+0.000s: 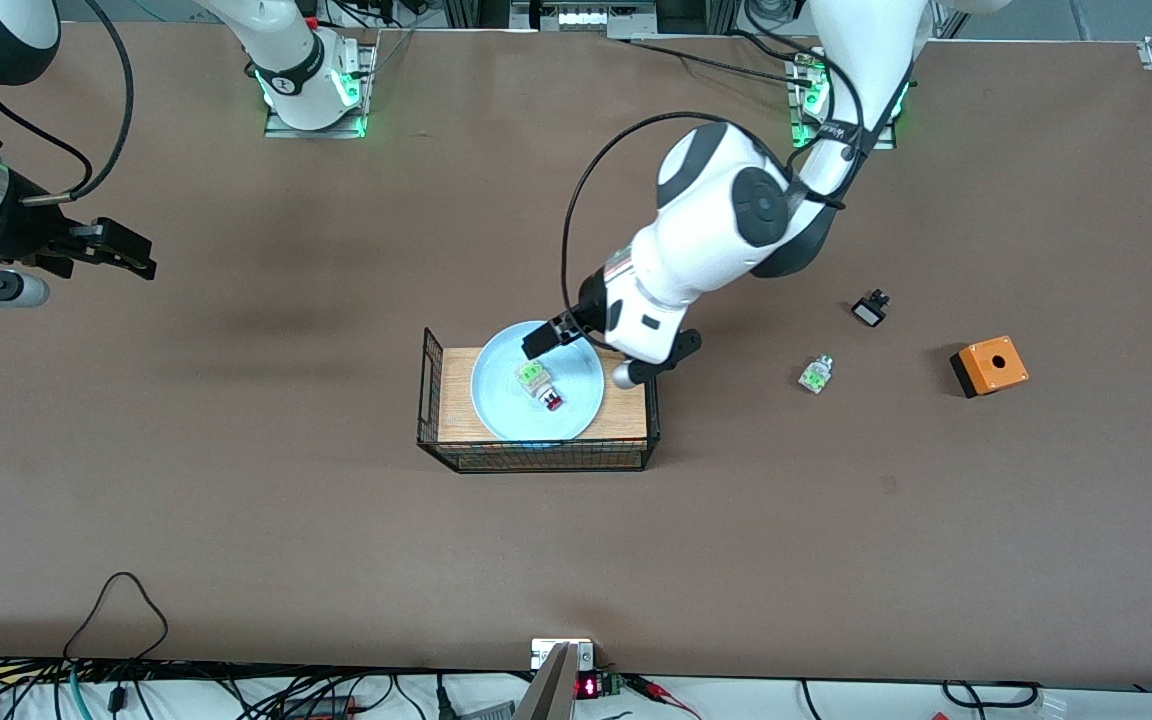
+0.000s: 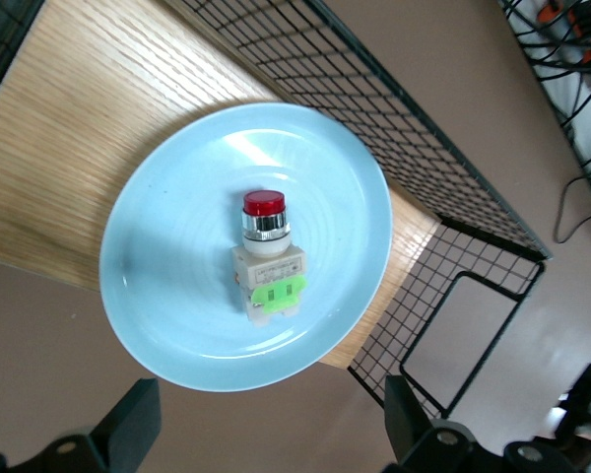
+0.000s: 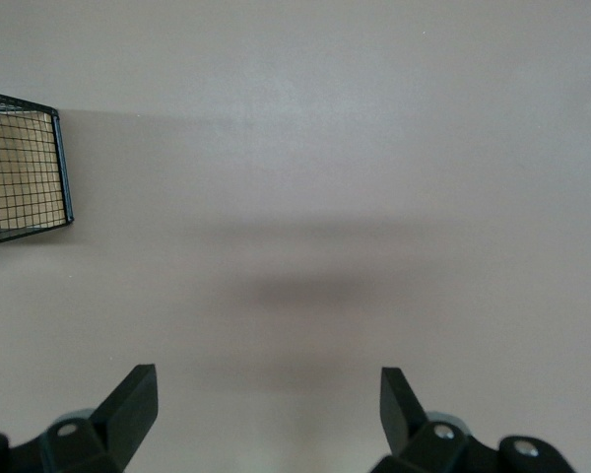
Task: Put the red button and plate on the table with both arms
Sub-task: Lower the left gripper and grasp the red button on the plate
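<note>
Right now the plate (image 1: 537, 392) sits on the small wooden board (image 1: 456, 395) with black wire sides, and that board is the landmark for everything else. On the plate, near its middle, lies the red button (image 1: 542, 385) on its side, its dark red cap pointing toward the front camera; the left wrist view shows it whole, cap, silver collar, white body and green patch (image 2: 268, 262). Neither thing is on the table (image 1: 236, 520) yet.

Over the board, above the plate's rim on the side toward the robots' bases, hangs the left gripper (image 1: 551, 335). Its fingers (image 2: 128, 422) stand wide apart and hold nothing, with the button lying between their lines in the wrist view. Well away from the board, toward the right arm's end of the table, the right gripper (image 1: 121, 250) waits over bare tabletop, its fingers (image 3: 130, 401) also spread and empty.

My reading is that the first step is in hand: the left arm lining up to take the button off the plate. What it likely needs next is a straight descent so the fingers straddle the white body, then a firm close. The part is small and rests on a smooth plate, so it could slide or roll if nudged off-centre
</note>
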Controlling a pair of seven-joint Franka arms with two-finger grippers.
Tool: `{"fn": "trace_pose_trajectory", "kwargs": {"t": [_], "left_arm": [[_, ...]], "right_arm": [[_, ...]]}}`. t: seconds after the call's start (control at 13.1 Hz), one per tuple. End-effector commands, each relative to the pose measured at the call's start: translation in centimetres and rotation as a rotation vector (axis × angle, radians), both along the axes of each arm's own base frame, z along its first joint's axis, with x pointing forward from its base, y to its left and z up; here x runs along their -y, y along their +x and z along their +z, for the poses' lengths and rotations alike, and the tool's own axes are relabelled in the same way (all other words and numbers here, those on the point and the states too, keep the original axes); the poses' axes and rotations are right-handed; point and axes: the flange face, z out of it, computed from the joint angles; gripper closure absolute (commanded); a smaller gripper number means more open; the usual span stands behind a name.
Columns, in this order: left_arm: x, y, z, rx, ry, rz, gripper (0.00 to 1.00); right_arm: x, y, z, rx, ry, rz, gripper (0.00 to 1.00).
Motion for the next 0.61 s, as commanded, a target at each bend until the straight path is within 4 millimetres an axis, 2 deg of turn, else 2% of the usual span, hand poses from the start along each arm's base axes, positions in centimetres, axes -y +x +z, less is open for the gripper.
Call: {"fn": "trace_pose_trajectory", "kwargs": {"t": [0.0,0.15,0.31,0.46,0.54], "left_arm": [[2.3,1.0,-0.3,0.016,0.060,0.006,0.00],[3.1,1.1,-2.4,0.009,0.099,0.031,0.00],[3.6,1.7,-3.2,0.007,0.119,0.081,0.00],[4.4,1.3,-4.3,0.008,0.137,0.083,0.00],[4.2,1.8,-5.0,0.018,0.160,0.092,0.00]], "right_arm": [[0.0,-0.4,0.3,0.007,0.020,-0.014,0.00],[0.2,-0.3,0.3,0.012,0.020,-0.019,0.00],[0.2,-0.4,0.3,0.008,0.018,-0.019,0.00],[0.2,-0.3,0.3,0.012,0.020,-0.019,0.00],[0.2,-0.3,0.4,0.015,0.020,-0.019,0.00]]}}
